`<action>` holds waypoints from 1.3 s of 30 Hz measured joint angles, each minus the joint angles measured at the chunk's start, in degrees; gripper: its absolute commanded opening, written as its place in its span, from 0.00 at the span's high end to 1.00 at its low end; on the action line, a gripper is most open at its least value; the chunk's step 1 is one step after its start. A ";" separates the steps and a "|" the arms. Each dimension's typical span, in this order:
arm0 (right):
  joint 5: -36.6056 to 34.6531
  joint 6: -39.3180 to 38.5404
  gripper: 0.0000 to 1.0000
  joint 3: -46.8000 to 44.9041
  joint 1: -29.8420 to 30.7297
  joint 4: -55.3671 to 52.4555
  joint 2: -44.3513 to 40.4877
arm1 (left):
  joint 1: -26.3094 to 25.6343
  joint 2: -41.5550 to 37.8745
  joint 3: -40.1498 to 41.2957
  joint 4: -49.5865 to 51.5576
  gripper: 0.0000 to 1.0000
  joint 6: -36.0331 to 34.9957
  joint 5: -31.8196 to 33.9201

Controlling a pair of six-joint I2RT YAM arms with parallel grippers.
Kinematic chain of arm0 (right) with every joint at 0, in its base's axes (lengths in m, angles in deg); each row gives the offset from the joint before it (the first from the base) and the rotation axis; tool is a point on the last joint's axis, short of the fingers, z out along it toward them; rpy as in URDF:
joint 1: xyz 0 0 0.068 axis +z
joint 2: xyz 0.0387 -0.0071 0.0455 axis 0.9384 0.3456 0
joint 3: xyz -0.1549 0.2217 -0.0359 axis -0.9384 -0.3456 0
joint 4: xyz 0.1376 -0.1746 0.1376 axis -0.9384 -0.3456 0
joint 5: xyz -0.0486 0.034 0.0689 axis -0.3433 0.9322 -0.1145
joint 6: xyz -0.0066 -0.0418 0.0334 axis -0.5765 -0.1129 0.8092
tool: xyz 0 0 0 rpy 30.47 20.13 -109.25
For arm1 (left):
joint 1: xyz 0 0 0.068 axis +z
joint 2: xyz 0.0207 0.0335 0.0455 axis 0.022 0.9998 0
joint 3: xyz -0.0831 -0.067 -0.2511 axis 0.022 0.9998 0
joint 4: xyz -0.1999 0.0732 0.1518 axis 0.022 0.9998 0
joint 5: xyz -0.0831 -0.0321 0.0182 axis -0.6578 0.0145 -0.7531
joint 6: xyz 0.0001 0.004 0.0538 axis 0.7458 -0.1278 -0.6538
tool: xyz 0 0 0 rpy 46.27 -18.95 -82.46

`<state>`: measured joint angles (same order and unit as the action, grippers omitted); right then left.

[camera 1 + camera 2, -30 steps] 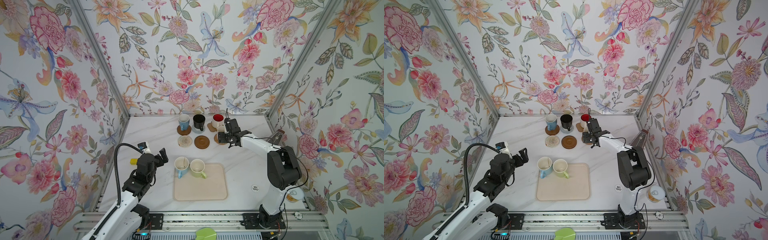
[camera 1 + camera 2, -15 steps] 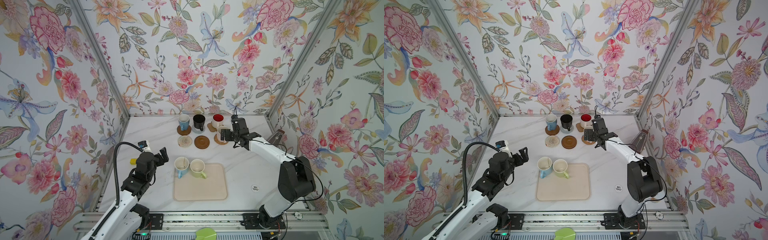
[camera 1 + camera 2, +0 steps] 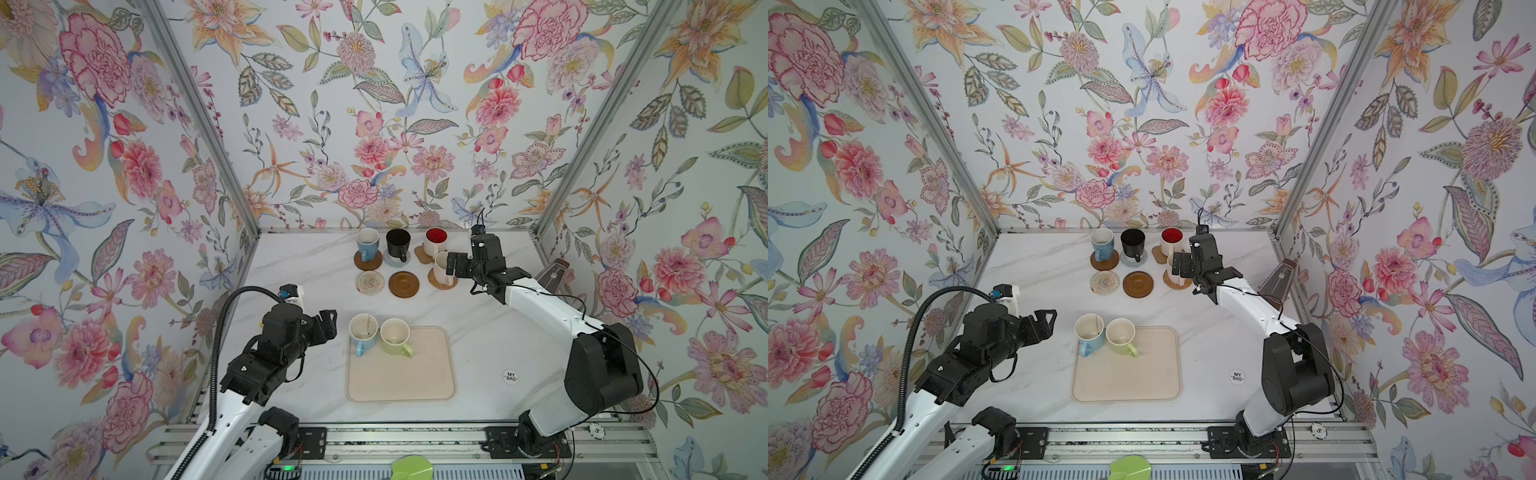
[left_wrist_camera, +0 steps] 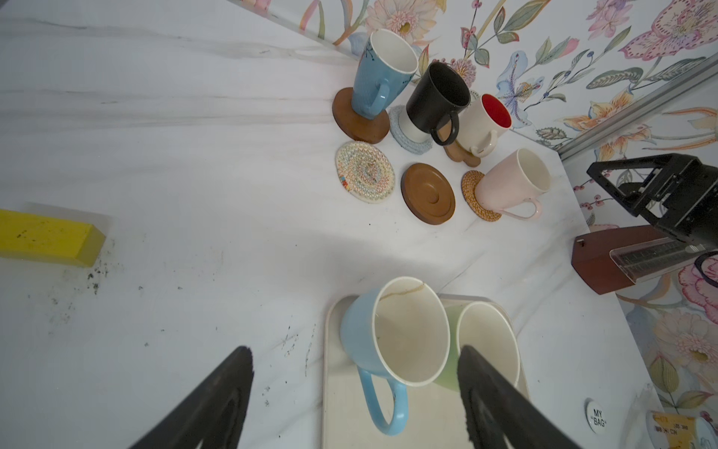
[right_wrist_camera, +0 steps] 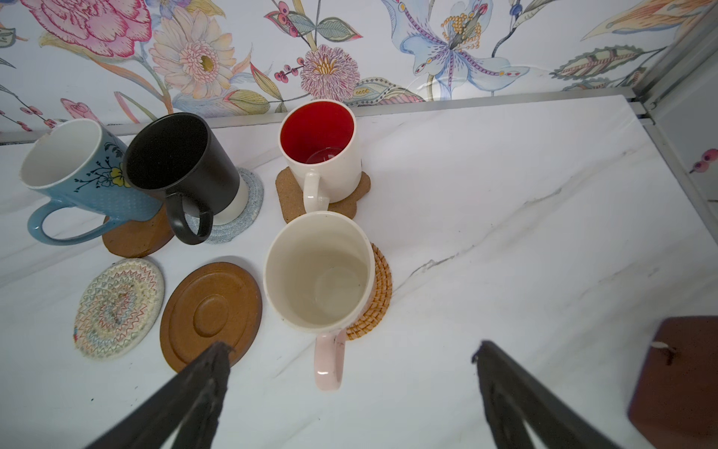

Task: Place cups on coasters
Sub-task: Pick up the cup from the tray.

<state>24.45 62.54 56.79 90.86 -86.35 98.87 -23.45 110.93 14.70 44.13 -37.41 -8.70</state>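
Four cups stand on coasters at the back: a light blue cup [image 3: 367,243] on a dark brown disc [image 3: 368,262], a black cup [image 3: 397,244] on a grey coaster [image 5: 248,202], a white cup with red inside [image 3: 435,240] on a tan coaster [image 5: 285,186], and a pale pink cup [image 3: 440,266] on a golden rattan coaster [image 5: 379,295]. A cream woven coaster [image 3: 369,282] and a second dark brown disc [image 3: 404,284] lie bare. Another light blue cup [image 3: 363,332] and a pale green cup [image 3: 395,336] stand on the beige tray [image 3: 401,374]. My left gripper [image 4: 354,353] is open just left of that blue cup. My right gripper [image 5: 349,346] is open beside the pink cup's handle, touching nothing.
A yellow block [image 4: 46,243] lies by the left wall. A brown metronome [image 3: 555,270] stands at the right wall behind my right arm. A "MY BAG" sticker [image 3: 510,377] and a yellow-labelled tin can [image 4: 676,427] are at the front right.
My right gripper has opened and drawn back to the right, leaving the pink cup on the rattan coaster. My left gripper has edged toward the blue cup on the tray, its jaws a little narrower.
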 measured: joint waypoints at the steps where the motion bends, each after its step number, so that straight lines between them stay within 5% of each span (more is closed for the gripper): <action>1: 0.02 0.00 0.01 -0.20 -0.07 0.22 -0.09 | -0.87 -0.11 0.00 1.36 0.18 0.26 -0.35; 17: 0.02 0.42 0.01 -2.58 -0.35 1.22 -1.86 | -17.53 4.83 0.61 7.26 0.28 5.60 2.51; 39: 0.04 0.44 0.01 -5.42 -1.42 1.60 -4.85 | -22.69 21.94 2.14 1.36 0.37 7.58 4.55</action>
<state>24.49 62.98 51.37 89.44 -84.75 94.02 -46.14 132.87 16.84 45.48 -29.82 -4.16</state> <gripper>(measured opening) 0.992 0.634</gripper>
